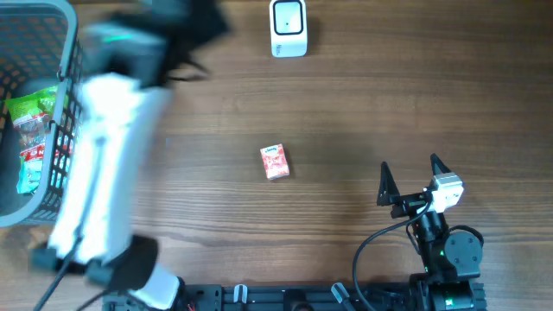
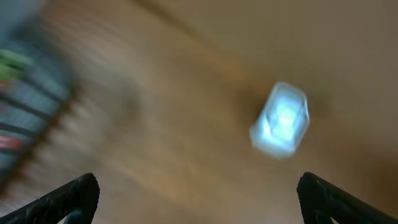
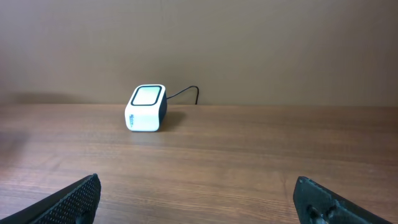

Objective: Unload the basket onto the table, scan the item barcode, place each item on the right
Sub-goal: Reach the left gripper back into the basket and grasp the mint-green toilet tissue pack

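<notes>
Clearly, the left pincer [image 2: 198, 202] stands wide open with nothing between its fingers [image 2: 78, 196]. It hangs motion-blurred over the far left of the worktop [image 1: 363, 104], between the grey basket [image 1: 71, 60], which holds green and red packets [image 1: 30, 112], and the white scanner [image 1: 288, 28] at the far edge. The scanner's cable [image 3: 186, 92] trails behind it. The right pincer [image 1: 409, 166] is likewise spread and empty, at the near right. The small red item [image 1: 275, 161] lies near the middle of the worktop, apart from both pincers.
</notes>
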Available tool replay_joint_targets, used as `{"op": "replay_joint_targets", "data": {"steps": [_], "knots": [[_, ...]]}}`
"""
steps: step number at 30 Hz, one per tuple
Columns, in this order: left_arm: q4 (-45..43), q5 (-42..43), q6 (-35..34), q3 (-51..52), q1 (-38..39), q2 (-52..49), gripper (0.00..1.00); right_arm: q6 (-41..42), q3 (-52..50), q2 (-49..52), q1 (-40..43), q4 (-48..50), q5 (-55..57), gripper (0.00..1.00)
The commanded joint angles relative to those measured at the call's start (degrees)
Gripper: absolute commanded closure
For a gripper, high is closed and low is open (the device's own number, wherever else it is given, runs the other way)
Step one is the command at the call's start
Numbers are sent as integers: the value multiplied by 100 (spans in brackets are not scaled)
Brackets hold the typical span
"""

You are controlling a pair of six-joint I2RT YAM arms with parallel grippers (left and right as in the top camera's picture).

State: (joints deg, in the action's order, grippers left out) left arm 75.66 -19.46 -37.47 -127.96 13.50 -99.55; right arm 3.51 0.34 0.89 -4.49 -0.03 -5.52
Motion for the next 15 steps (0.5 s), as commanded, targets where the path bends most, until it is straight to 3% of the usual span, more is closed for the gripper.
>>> {"op": "replay_joint_targets", "data": {"steps": [1, 7, 15], "knots": [[208, 37, 61, -63, -1515, 201, 0, -46, -4, -9, 22, 22, 59, 0], [1019, 107, 61, -52, -3272, -101, 0, -46, -4, -9, 22, 22, 59, 1], [1464, 763, 63, -50, -4389, -1045, 0, -46, -4, -9, 22, 20, 59, 0]]}}
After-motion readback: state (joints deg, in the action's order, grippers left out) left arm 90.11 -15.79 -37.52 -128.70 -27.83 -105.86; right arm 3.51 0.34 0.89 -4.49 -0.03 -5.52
